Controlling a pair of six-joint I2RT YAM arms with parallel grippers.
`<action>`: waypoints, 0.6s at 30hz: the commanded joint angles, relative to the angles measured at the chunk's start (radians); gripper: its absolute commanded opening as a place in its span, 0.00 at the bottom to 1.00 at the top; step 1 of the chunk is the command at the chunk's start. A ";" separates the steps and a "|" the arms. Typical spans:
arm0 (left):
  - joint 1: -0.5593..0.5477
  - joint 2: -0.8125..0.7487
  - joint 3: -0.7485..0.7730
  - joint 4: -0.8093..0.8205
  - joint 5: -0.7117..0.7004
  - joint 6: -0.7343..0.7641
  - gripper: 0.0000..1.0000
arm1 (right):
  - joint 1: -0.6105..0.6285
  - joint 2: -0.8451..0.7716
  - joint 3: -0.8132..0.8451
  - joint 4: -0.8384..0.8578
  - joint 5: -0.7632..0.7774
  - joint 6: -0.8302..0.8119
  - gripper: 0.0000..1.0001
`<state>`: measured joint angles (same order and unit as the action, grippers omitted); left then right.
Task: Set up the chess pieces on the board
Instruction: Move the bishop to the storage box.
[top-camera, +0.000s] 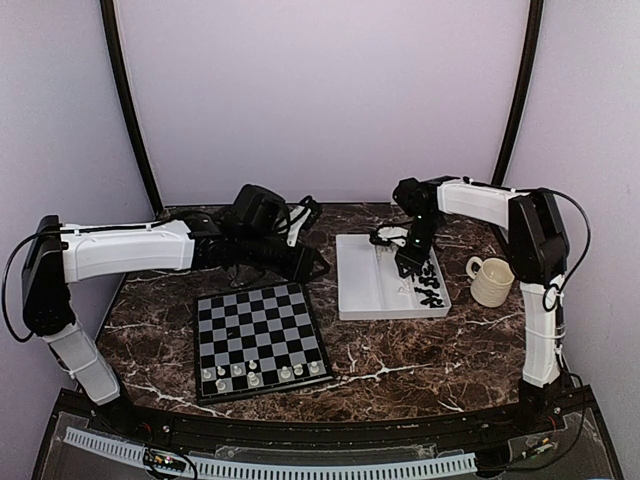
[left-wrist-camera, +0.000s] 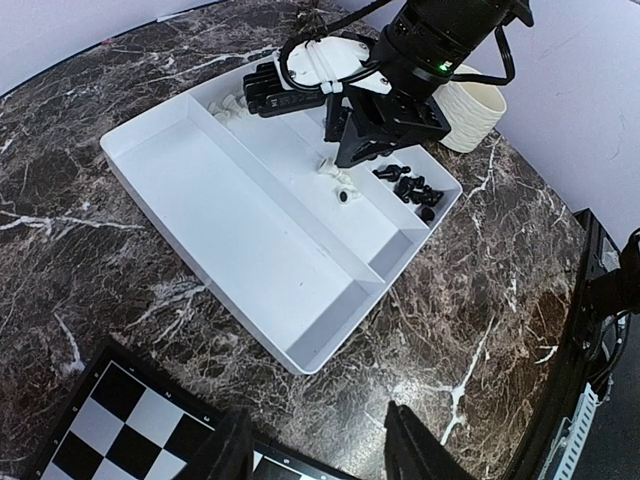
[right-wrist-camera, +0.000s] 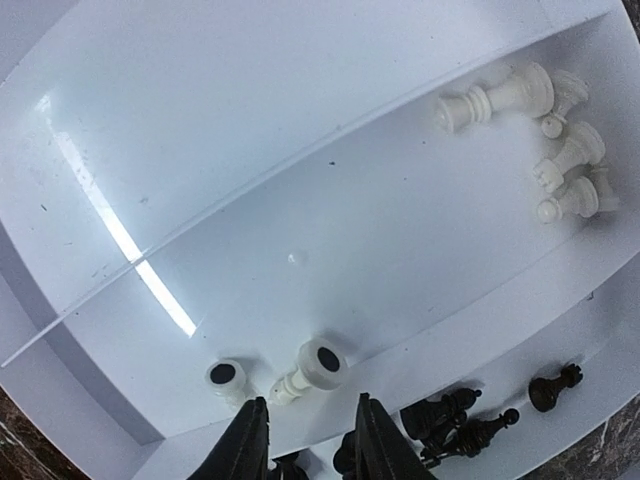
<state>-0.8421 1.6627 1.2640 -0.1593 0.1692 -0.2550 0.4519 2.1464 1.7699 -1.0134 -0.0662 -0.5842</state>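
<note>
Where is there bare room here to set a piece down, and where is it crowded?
Free: the board beyond its near row of white pieces; the tray's wide left compartment; the marble table in front of the tray. Crowded: the tray's right side, with loose pieces and the right gripper among them.

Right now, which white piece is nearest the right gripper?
The white piece lying on its side straight ahead of the right gripper, round base facing the camera. The short white piece sits beside it; the white cluster is far off.

No writing, label, brand, number or sign can be read anywhere.
</note>
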 joint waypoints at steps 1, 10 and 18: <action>0.010 0.000 0.029 0.026 0.030 0.011 0.47 | 0.018 0.026 0.021 -0.029 0.102 -0.029 0.30; 0.011 -0.016 0.000 0.033 0.029 0.012 0.47 | 0.049 0.009 -0.014 -0.026 0.124 -0.030 0.32; 0.015 -0.014 -0.006 0.046 0.046 0.006 0.47 | 0.072 0.061 0.031 -0.026 0.204 -0.035 0.32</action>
<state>-0.8337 1.6665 1.2636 -0.1413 0.1944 -0.2546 0.5045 2.1647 1.7695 -1.0245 0.0799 -0.6163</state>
